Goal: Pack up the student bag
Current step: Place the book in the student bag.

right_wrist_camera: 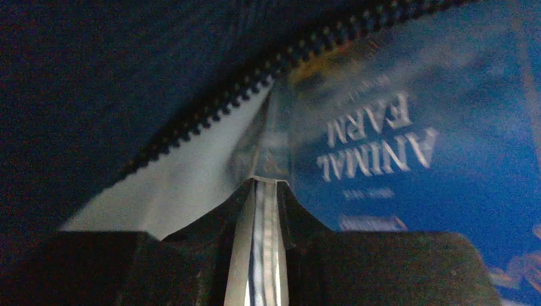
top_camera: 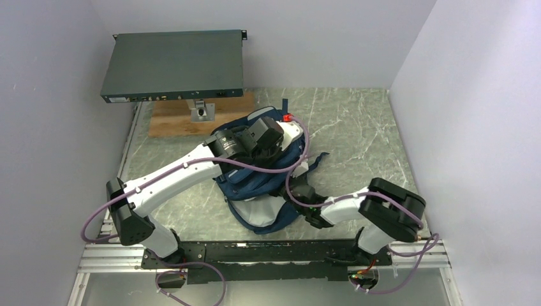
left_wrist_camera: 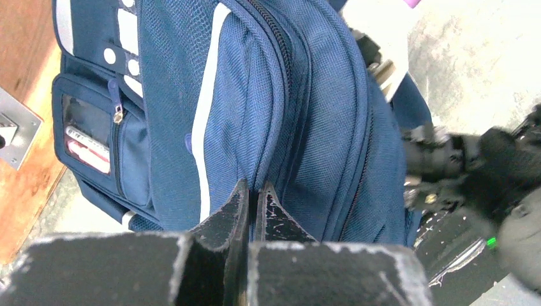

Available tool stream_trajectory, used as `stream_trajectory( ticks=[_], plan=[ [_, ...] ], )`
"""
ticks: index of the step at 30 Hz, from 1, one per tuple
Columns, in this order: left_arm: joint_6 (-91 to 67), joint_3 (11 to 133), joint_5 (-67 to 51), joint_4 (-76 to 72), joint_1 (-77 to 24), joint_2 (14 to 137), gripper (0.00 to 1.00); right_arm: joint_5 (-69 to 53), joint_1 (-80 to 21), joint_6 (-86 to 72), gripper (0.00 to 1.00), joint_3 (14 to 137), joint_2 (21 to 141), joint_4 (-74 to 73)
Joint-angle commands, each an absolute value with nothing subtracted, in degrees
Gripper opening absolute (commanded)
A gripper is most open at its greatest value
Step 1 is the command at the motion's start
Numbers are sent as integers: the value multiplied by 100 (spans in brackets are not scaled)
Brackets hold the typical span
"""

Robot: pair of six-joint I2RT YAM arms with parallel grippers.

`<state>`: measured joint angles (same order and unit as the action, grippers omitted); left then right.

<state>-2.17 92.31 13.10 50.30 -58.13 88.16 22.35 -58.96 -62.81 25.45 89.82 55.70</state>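
Top external view, read left to right. At ten o'clock from the table's centre, a dark rack unit stands on a bracket over a wooden board, well apart from the work. My left arm reaches in from seven o'clock over the student bag, which lies at the centre of the table.

Left wrist view: the left gripper is closed, its tips nipping a ridge of the bag's navy fabric. I judge that this hold lifts the lip and gives the compartment a mouth.

At the bag's four o'clock edge my right arm comes in low.

Right wrist view: the right gripper is pinched on the thin edge of a blue book titled Animal Farm. Its lettering is upside down to the lens, just beneath a run of zip teeth. An edge grip, I judge, lets the book slide in flat under the opening. The book appears to be partly inside, so packing is under way and the zip is not yet drawn shut.
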Motion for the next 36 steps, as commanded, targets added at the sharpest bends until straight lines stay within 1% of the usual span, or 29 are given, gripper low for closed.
stream_trajectory(
  ticks=[1, 2, 3, 4, 5, 6, 8, 9, 11, 13, 16, 18, 21, 23, 24, 26, 28, 29, 32, 34, 36],
  plan=[
    [-189, 9155, 1007, 4193, -5942, 8273, 0, 1604, -5846, -6236, 23, 1968, 7959, 5049],
    [-200, 9090, 1018, 4162, -5936, 8263, 0, 1411, -5864, -6097, 24, 2078, 7412, 4132],
    [-212, 9046, 1006, 4136, -5933, 8258, 0, 1369, -5961, -6014, 26, 2254, 7066, 3121],
    [-223, 9029, 985, 4117, -5933, 8260, 0, 1441, -6104, -5963, 33, 2346, 6715, 2445],
    [-234, 9031, 959, 4118, -5933, 8266, 0, 1374, -6202, -5907, 37, 2314, 6414, 2092],
    [-239, 9046, 939, 4134, -5933, 8277, 0, 1296, -6255, -5979, 39, 2209, 6149, 1871],
    [-250, 9089, 912, 4160, -5933, 8294, 0, 1226, -6305, -6174, 47, 1873, 5679, 1703],
    [-254, 9114, 902, 4184, -5933, 8301, 0, 1245, -6302, -6310, 48, 1719, 5481, 1629],
    [-259, 9138, 875, 4196, -5933, 8297, 0, 1357, -6302, -6367, 47, 1475, 5222, 1643],
    [-277, 9132, 877, 4209, -5933, 8282, 0, 1458, -6302, -6365, 44, 1418, 5207, 1638],
    [-283, 9115, 867, 4252, -5935, 8271, 0, 1635, -6302, -6184, 45, 1584, 5558, 1738],
    [-290, 9090, 855, 4254, -5933, 8275, 0, 1727, -6297, -6103, 43, 1619, 5955, 2180],
    [-313, 9136, 835, 4306, -5933, 8332, 0, 2083, -6233, -5845, 30, 1886, 6594, 2615],
    [-337, 9143, 789, 4333, -5935, 8349, 0, 2380, -6128, -5623, 16, 2120, 7069, 2967],
    [-357, 9121, 772, 4321, -5933, 8342, 0, 2445, -6033, -5429, 12, 2224, 7357, 3268],
    [-397, 9069, 721, 4288, -5933, 8324, 0, 2545, -5841, -5007, 9, 2511, 7888, 3891],
    [-436, 9029, 702, 4283, -5940, 8315, 0, 2562, -5724, -4500, 8, 2857, 8447, 4548],
    [-439, 8996, 701, 4262, -5938, 8308, 0, 2460, -5666, -4321, 8, 3055, 8605, 4653],
    [-398, 8826, 773, 4130, -5933, 8291, 0, 2227, -5625, -4226, 10, 3498, 8745, 4298],
    [-400, 8832, 816, 4192, -5933, 8342, 0, 2013, -5625, -4535, 18, 3459, 8652, 3876],
    [-420, 8801, 868, 4191, -5926, 8358, 0, 1739, -5634, -4944, 24, 3240, 8322, 3180]
  ],
)
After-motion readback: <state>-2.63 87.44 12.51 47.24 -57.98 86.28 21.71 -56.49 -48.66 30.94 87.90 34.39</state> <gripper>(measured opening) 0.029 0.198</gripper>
